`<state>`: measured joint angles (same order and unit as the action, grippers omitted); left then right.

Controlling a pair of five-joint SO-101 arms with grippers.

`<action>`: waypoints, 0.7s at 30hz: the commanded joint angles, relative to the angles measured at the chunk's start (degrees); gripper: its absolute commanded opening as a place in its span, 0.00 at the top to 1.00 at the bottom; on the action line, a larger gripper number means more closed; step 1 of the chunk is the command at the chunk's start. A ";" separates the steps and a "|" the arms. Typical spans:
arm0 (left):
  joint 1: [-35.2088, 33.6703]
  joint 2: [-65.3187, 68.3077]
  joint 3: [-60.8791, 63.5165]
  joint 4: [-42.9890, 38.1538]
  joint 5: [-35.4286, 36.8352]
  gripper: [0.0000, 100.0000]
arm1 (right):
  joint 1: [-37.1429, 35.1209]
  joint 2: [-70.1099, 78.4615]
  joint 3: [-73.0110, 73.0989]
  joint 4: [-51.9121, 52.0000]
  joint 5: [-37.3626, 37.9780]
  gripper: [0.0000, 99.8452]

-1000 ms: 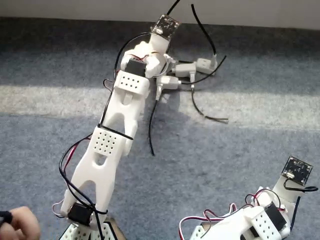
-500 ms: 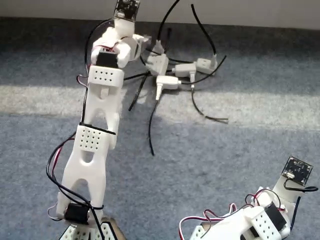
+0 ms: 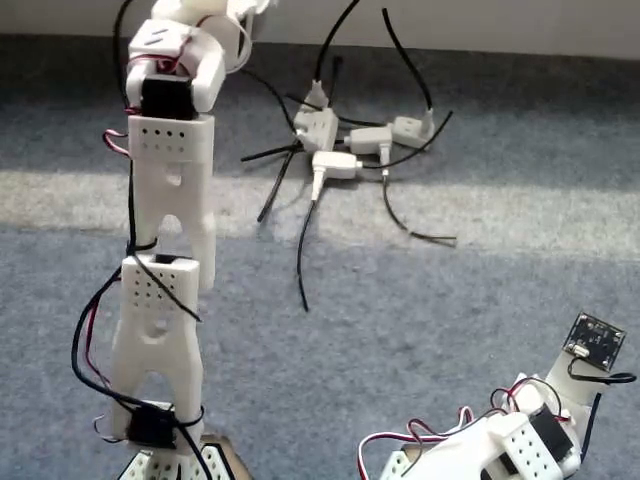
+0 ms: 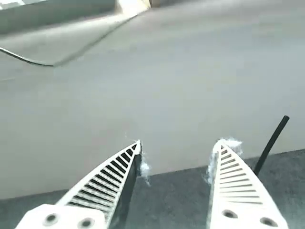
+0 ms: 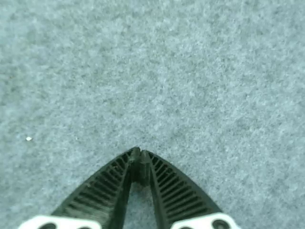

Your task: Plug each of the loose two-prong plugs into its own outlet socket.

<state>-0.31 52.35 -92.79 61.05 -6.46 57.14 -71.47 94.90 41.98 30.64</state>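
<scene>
The plugs [image 3: 338, 163] lie clustered with the sockets [image 3: 318, 127] among loose black cords [image 3: 301, 250] at the far middle of the carpet [image 3: 480, 280], where the left gripper [image 4: 178, 148], fingers spread and empty at the far left, might snag a cord and drag them askew; the right gripper [image 5: 141, 160] has its fingers pressed together.

No readable text, label, brand, number or sign noted in any view. Small circuit board [image 3: 594, 340] on an arm's wrist checked: any markings too small to make out.
</scene>
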 commanded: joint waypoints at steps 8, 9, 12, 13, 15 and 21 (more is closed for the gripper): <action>-1.89 -26.95 -2.24 33.85 0.35 0.77 | -8.84 0.13 5.32 -0.92 -0.35 0.99; -2.77 -28.53 -2.24 36.66 0.35 0.77 | -9.54 0.13 5.23 -0.92 -0.62 0.99; -4.79 -32.75 -2.15 40.62 0.44 0.77 | -11.82 0.13 4.88 -0.84 -0.70 0.99; -6.11 -34.15 -2.15 40.62 0.44 0.77 | -12.79 0.13 4.35 -0.84 -0.70 0.99; -8.57 -37.23 -2.07 40.62 0.44 0.77 | -14.90 0.13 1.71 1.63 -0.70 0.99; -10.77 -51.21 9.89 40.88 0.53 0.77 | -23.16 0.13 -16.92 19.74 -9.58 0.99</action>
<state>-10.15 11.47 -91.21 101.49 -6.46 37.98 -71.47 88.66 53.93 27.21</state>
